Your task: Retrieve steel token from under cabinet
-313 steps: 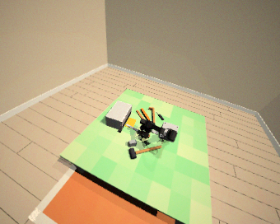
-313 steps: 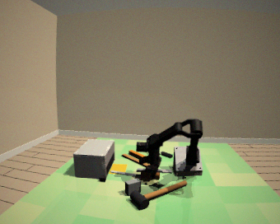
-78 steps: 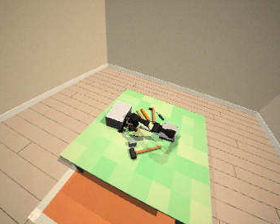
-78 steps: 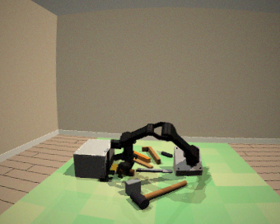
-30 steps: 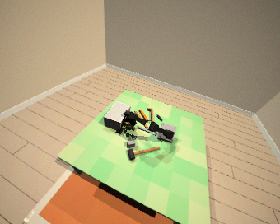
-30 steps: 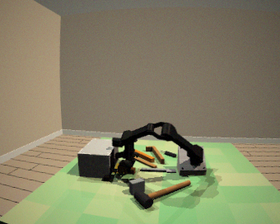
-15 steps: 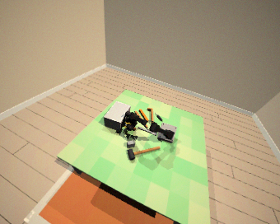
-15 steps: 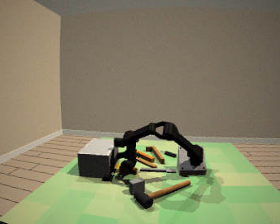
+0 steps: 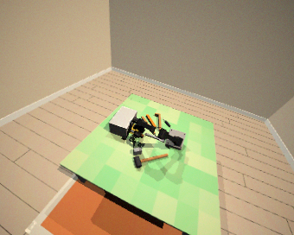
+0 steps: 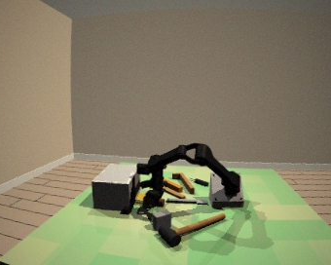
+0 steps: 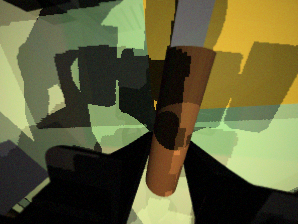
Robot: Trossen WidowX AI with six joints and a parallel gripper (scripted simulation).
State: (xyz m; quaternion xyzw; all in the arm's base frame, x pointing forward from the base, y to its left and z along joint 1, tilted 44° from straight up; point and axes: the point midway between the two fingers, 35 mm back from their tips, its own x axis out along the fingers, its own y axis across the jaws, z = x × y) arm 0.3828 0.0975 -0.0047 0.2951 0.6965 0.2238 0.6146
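Evidently, the end effector (image 9: 135, 139) (image 10: 154, 200) (image 11: 167, 138) grips a round brown handle (image 11: 175, 155).

Cabinet (image 9: 124, 116) (image 10: 111, 187): nothing readable on top or sides.
Hammer (image 9: 137, 161) (image 10: 170, 236): unmarked, as far as this soft view shows.
Handle (image 11: 172, 165): no lettering readable.
Table (image 9: 120, 181) (image 10: 62, 239): no numbers or signs readable.
Arm base (image 9: 177, 135) (image 10: 218, 197): no brand readable, perhaps too small to tell.

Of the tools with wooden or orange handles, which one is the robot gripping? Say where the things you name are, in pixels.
The brown-handled tool with a grey shaft (image 11: 175, 140); the hammer (image 10: 199, 226) lies loose.
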